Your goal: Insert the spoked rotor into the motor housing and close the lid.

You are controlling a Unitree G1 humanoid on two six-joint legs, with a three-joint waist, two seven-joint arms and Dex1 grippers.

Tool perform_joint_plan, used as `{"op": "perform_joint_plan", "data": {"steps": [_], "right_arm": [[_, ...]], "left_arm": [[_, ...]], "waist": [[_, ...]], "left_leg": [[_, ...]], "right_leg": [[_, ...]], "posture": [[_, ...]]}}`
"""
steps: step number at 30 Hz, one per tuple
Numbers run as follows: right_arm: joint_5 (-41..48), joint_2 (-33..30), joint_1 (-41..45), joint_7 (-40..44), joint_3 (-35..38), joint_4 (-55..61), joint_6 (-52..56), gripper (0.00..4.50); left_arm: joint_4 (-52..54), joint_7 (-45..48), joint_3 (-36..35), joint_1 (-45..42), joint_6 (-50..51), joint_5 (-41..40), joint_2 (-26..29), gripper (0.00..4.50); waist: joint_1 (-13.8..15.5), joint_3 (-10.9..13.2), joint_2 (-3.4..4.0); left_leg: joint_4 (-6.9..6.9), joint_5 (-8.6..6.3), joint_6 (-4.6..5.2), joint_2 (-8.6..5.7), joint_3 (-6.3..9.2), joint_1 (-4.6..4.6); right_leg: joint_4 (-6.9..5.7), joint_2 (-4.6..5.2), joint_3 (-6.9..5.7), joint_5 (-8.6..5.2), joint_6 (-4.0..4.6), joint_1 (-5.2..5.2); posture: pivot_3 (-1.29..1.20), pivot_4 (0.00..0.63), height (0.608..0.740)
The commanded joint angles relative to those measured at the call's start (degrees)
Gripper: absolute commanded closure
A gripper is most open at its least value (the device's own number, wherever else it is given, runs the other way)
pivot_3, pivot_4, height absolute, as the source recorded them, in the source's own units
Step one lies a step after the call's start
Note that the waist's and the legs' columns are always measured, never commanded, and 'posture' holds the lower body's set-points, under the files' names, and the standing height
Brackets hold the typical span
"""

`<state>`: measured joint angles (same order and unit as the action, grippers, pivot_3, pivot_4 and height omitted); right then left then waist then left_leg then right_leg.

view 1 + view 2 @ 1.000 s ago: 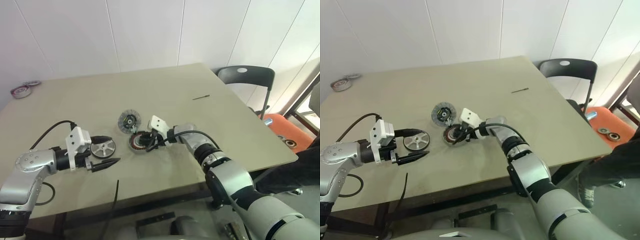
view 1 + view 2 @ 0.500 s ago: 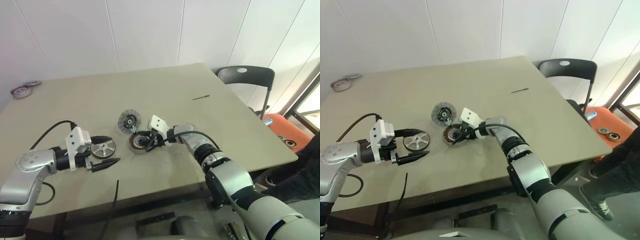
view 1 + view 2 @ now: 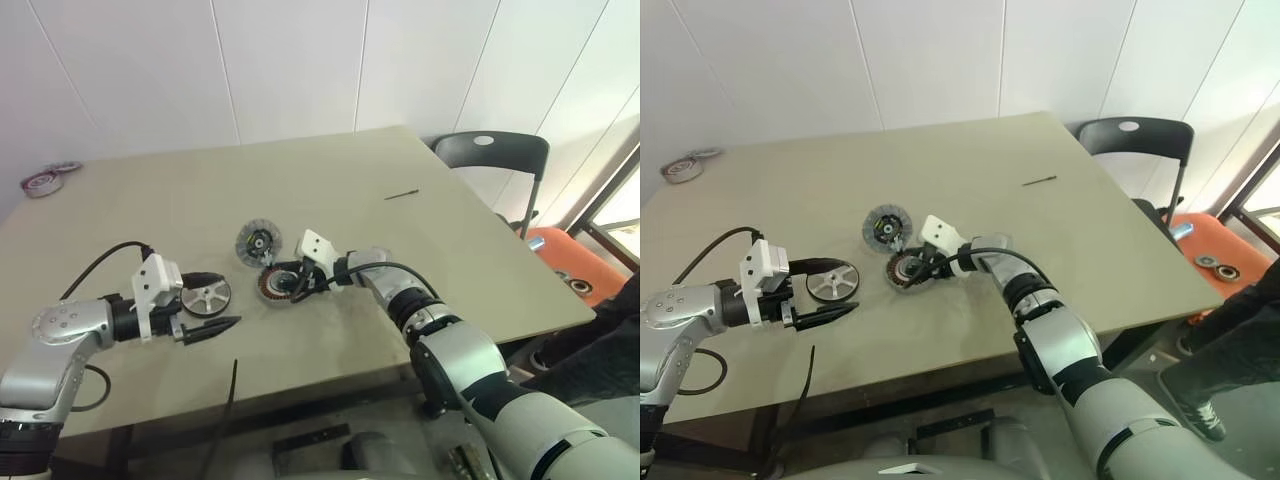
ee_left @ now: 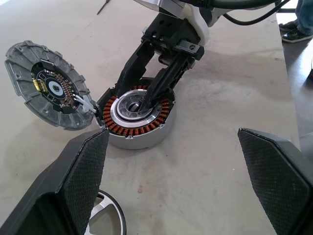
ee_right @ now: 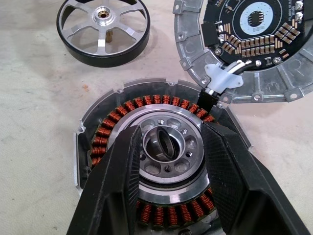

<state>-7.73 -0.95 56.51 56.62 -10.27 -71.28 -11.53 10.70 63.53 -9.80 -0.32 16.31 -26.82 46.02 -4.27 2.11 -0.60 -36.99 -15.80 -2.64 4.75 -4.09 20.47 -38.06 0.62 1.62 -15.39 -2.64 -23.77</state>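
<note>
Nearest the desk's (image 3: 480, 250) front edge, toward its left corner, the left gripper (image 3: 212, 326) is held with jaws wide and empty, the rotor (image 3: 206, 296) lying flat just beyond its fingers. Further in, near the desk's middle, the housing (image 3: 279, 285) lies under the right gripper (image 5: 168, 147), whose half-spread fingers straddle the central hub; whether they press on it cannot be told. Behind it, touching the housing's far rim, lies the lid (image 3: 258, 242), electronics upward. For a clean insertion, the rotor should be gripped by its rim and lowered level onto the hub, with the right fingers withdrawn first.
</note>
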Motion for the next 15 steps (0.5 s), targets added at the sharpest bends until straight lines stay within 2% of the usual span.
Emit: {"op": "perform_joint_plan", "data": {"steps": [1,11,13,15], "right_arm": [[0.07,0.19,0.29,-0.62,0.43,0.11,-0.06,2.46],[-0.01,0.05,0.37,-0.91,0.41,0.03,-0.11,2.46],[1.81,0.44,0.71,1.92,1.63,0.21,2.09,2.46],[4.56,0.83,1.04,8.89,2.96,1.44,5.53,2.46]], "left_arm": [[1.85,-0.18,-0.65,-0.33,0.12,-0.84,0.1,0.0],[1.74,-0.28,-0.67,-0.56,0.3,-0.7,-0.19,0.0],[1.65,-0.32,-0.69,-0.63,0.35,-0.73,-0.25,0.0],[1.47,-0.28,-0.71,-0.72,0.35,-0.71,-0.24,0.0]], "waist": [[0.0,0.0,0.0],[-0.01,0.0,0.0],[-0.02,0.0,0.0],[0.01,0.01,-0.01]], "left_leg": [[0.0,0.0,0.0,0.0,0.0,0.0],[0.0,0.0,0.0,0.0,0.0,0.0],[0.0,0.0,0.0,0.0,0.0,0.0],[0.0,0.0,0.0,0.0,0.0,0.01]], "right_leg": [[0.0,0.0,0.0,0.0,0.0,0.0],[0.0,0.0,0.0,0.0,0.0,0.0],[0.0,0.0,0.0,0.0,0.01,0.0],[0.01,0.0,0.0,0.0,0.0,0.0]], "posture": [[0.0,0.0,0.74],[0.0,0.0,0.74],[0.0,0.0,0.74],[0.0,0.0,0.74]]}}
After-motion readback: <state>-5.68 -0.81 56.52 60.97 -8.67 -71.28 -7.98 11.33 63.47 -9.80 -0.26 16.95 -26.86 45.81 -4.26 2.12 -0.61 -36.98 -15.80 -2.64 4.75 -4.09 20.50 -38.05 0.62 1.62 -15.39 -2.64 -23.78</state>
